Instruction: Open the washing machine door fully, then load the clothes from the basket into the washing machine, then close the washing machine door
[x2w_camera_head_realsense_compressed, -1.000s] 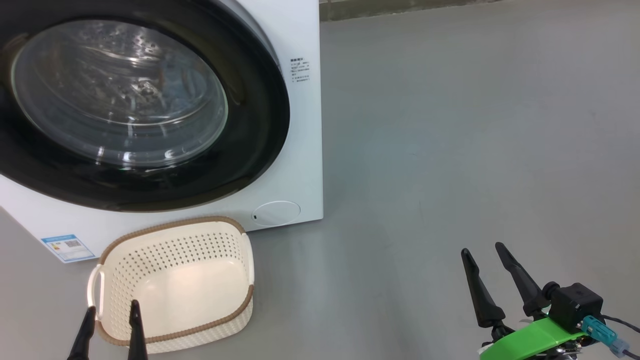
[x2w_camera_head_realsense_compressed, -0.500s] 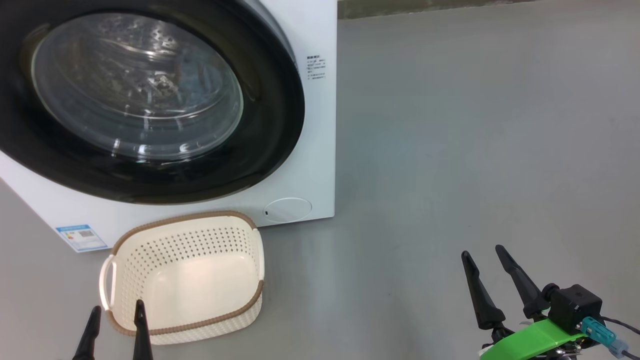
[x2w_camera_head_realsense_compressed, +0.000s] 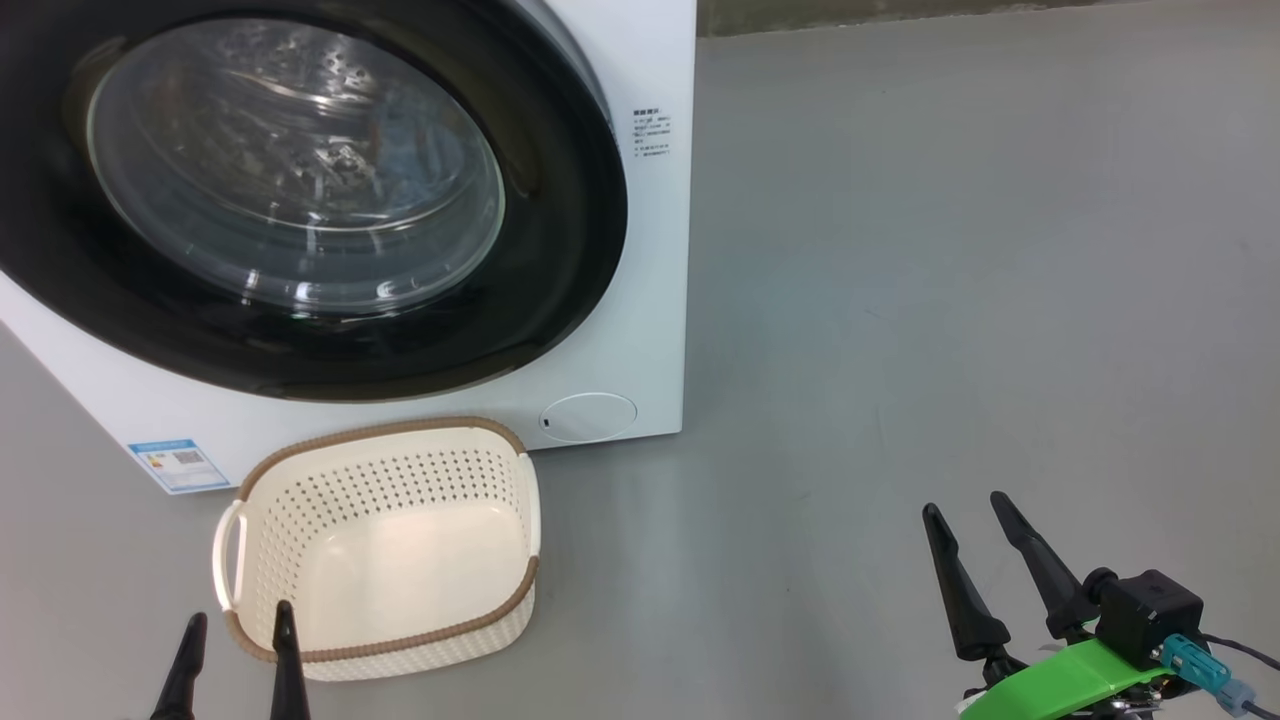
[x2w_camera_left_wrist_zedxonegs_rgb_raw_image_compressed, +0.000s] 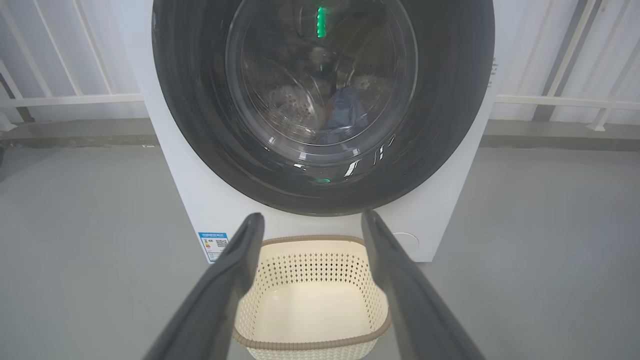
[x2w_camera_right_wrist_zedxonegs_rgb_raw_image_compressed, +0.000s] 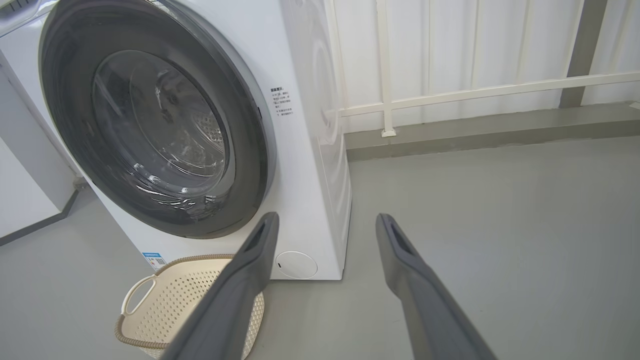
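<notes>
**Door shut, clothes behind the glass**

I saw the washing machine door (x2w_camera_head_realsense_compressed: 300, 190) lying flush on the washing machine (x2w_camera_head_realsense_compressed: 650, 300). A blue bundle of the clothes (x2w_camera_left_wrist_zedxonegs_rgb_raw_image_compressed: 345, 112) showed dimly through its glass. At the door's 6 o'clock the basket (x2w_camera_head_realsense_compressed: 400, 432) stood on the grey floor (x2w_camera_head_realsense_compressed: 950, 300), its cream bottom bare. My left gripper (x2w_camera_head_realsense_compressed: 240, 612) hovered at the basket's 7 o'clock, fingers wide and holding nothing. My right gripper (x2w_camera_head_realsense_compressed: 963, 502) hung well apart at the head view's 4 o'clock, likewise spread wide.

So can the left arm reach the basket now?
Probably yes. The open left gripper is high above the basket and well short of it, but nothing lies between them.
</notes>
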